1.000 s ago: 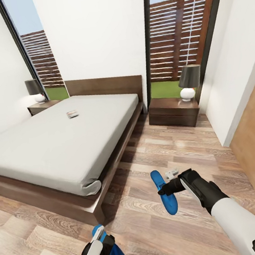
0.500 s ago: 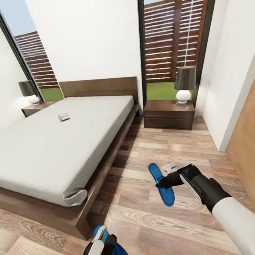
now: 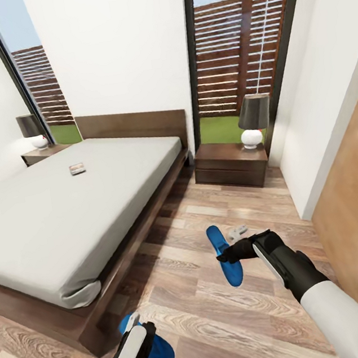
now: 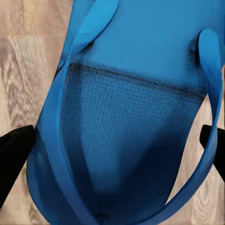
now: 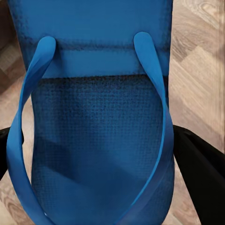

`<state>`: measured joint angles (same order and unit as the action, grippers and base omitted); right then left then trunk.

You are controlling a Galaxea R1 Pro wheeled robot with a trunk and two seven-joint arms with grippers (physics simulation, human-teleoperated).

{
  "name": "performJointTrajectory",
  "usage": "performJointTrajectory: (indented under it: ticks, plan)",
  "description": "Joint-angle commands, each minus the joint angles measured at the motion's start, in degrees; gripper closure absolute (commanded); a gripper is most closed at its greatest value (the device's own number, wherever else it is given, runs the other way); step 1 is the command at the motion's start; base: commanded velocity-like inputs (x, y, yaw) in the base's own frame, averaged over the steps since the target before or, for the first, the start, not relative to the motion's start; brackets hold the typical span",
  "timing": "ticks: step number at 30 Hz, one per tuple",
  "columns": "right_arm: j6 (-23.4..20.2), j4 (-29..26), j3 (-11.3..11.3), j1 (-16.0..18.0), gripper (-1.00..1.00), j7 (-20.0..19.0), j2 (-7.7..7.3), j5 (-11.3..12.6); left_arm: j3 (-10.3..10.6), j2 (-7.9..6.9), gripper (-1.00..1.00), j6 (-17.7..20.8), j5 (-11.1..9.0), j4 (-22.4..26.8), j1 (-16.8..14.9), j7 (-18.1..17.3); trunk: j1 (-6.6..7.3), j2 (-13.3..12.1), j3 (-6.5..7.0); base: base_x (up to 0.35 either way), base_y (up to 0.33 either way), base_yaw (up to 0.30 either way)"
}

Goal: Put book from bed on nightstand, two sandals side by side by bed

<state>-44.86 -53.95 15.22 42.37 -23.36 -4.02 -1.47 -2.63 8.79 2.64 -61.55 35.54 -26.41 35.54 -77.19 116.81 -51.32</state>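
Observation:
In the head view the book [image 3: 77, 169] lies on the pale mattress of the bed [image 3: 65, 218], toward the headboard. A nightstand [image 3: 231, 165] stands right of the bed, a second nightstand [image 3: 33, 156] at the far left. My right gripper [image 3: 223, 255] is shut on one blue sandal [image 3: 224, 255], held above the floor. My left gripper [image 3: 145, 336] is shut on the other sandal [image 3: 155, 350], low near the bed's foot corner. Each wrist view shows a sandal [image 4: 131, 112] [image 5: 93, 117] close up, with dark fingers [image 4: 14, 154] [image 5: 197, 164] at both its sides.
Each nightstand carries a dark-shaded lamp [image 3: 252, 119]. A small white part of my right gripper shows behind the right sandal. White walls and a tan panel [image 3: 355, 217] close off the right side. Tall windows flank the headboard.
The whole head view has shifted, so the camera has moved: the bed and nightstands sit further left and nearer. Both grippers keep their sandals, held about as before.

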Motion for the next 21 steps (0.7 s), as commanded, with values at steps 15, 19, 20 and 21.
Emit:
performJointTrajectory:
  ticks: [15, 19, 20, 21]
  plan:
    - [-0.1, -0.2, 0.1, 0.0, 1.00, -0.1, -0.05, -0.2, -0.2, 0.00, 1.00, 0.2, -0.1, 0.1, 0.0, 0.1, -0.02, 0.0, -0.05, 0.311, -0.087, 0.000]
    - [-0.3, -0.4, 0.0, 0.0, 1.00, -0.2, 0.07, -0.1, -0.1, 0.02, 1.00, 0.1, -0.1, -0.1, 0.0, -0.2, -0.02, 0.0, -0.05, 0.321, -0.016, 0.000]
    - [-0.2, -0.4, 0.0, 0.0, 1.00, -0.2, 0.10, -0.1, -0.1, 0.06, 1.00, 0.1, -0.1, 0.0, 0.0, -0.3, -0.02, 0.0, -0.05, 0.212, -0.026, 0.000]
    - [-0.2, -0.4, 0.0, 0.0, 1.00, -0.2, 0.12, -0.2, -0.1, 0.15, 1.00, 0.0, -0.1, 0.2, 0.0, -0.2, -0.02, 0.0, -0.05, 0.136, -0.017, 0.000]
